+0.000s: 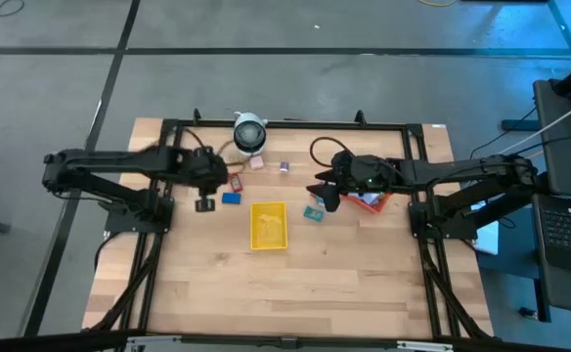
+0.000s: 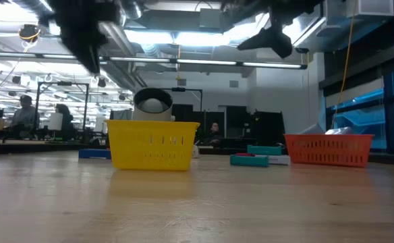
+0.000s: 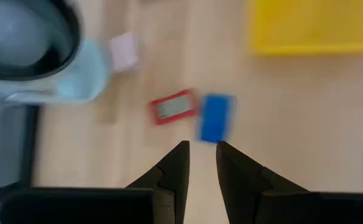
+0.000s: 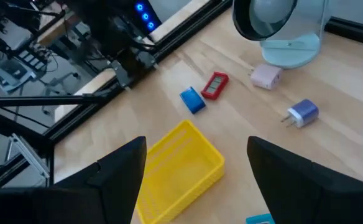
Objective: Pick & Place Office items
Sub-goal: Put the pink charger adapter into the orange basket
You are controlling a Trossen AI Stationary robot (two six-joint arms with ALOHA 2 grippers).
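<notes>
Yellow tray (image 1: 269, 226): sat mid-table and looked empty in the right wrist view — nothing sorted into it as far as I could judge.
Red-orange tray (image 1: 372, 200): to the right of the yellow tray, partly under the right arm; something white seemed to lie in it, though I could not tell what.
Blue block (image 1: 232, 198): loose on the wood just left of the yellow tray, with the red packet (image 1: 236, 181) close beside it, on the side away from the tray.
Lavender item (image 1: 285, 167) and pinkish white block (image 1: 256, 163): beyond the yellow tray, near the white round object (image 1: 249, 132).
Teal packet (image 1: 313, 212): just right of the yellow tray, not in it.
Left gripper (image 3: 201, 157): hovered above the blue block and red packet, left of the yellow tray, fingers nearly together with a slim gap, grasping nothing.
Right gripper (image 4: 197, 165): raised between the two trays, fingers spread wide, empty.
Progress: early — most items remained to be picked.
</notes>
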